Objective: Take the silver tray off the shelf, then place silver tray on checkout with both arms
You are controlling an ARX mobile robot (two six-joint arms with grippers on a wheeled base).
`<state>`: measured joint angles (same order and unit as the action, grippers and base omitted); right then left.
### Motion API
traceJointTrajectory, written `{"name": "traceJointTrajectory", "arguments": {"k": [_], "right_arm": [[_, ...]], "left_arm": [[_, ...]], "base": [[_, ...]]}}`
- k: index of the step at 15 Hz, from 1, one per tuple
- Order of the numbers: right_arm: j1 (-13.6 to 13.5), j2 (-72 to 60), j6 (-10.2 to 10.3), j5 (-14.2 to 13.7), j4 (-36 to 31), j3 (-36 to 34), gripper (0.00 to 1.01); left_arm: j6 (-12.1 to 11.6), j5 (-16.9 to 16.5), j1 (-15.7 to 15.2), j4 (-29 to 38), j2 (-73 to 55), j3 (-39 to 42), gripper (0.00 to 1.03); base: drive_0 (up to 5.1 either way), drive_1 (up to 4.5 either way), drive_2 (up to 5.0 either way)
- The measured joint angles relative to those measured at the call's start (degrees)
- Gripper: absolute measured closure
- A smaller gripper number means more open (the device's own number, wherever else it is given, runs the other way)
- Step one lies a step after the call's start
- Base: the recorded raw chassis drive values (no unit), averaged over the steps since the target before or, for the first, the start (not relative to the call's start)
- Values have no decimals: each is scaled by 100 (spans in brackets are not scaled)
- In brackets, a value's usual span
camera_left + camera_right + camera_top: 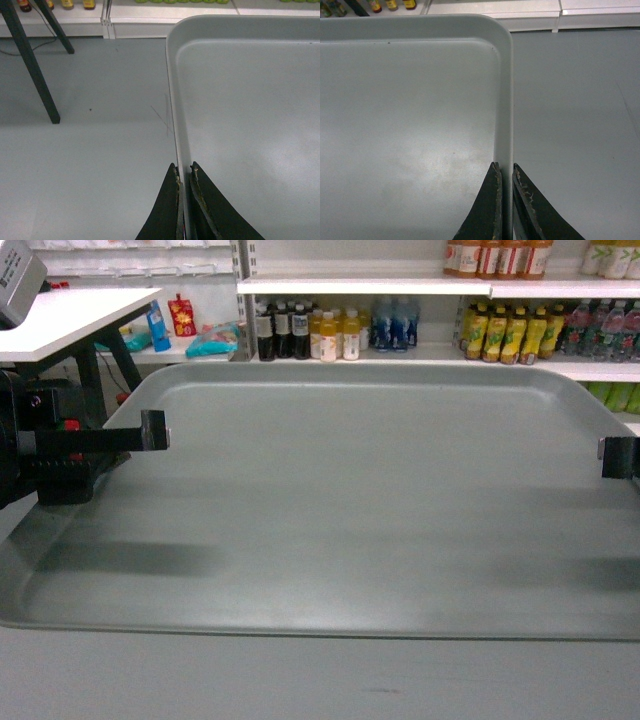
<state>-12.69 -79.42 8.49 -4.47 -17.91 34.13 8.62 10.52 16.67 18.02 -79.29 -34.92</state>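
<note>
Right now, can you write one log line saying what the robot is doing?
stage: carrying | silver tray: held level above floor | left pincer: shut on left rim | right pincer: shut on right rim | checkout: ahead-left, not reached

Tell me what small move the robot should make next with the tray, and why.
Probably carry the tray left toward the white table, keeping it level. Both wrist views show the left gripper and right gripper clamped on opposite rims, with floor beneath the tray, so it seems lifted already. The table stands up-left in the head view.
</note>
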Motion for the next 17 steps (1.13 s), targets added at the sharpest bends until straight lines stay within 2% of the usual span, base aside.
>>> {"name": "traceJointTrajectory", "arguments": {"k": [9, 17], "right_arm": [[0, -4, 0, 2, -9, -2, 98], [-2, -15, 2, 7, 7, -2, 98]], "left_arm": [[0, -2, 4, -2, -11, 0, 100], [0, -2, -2, -13, -11, 0, 100]], "base": [[0, 0, 0], [-498, 248, 248]]}}
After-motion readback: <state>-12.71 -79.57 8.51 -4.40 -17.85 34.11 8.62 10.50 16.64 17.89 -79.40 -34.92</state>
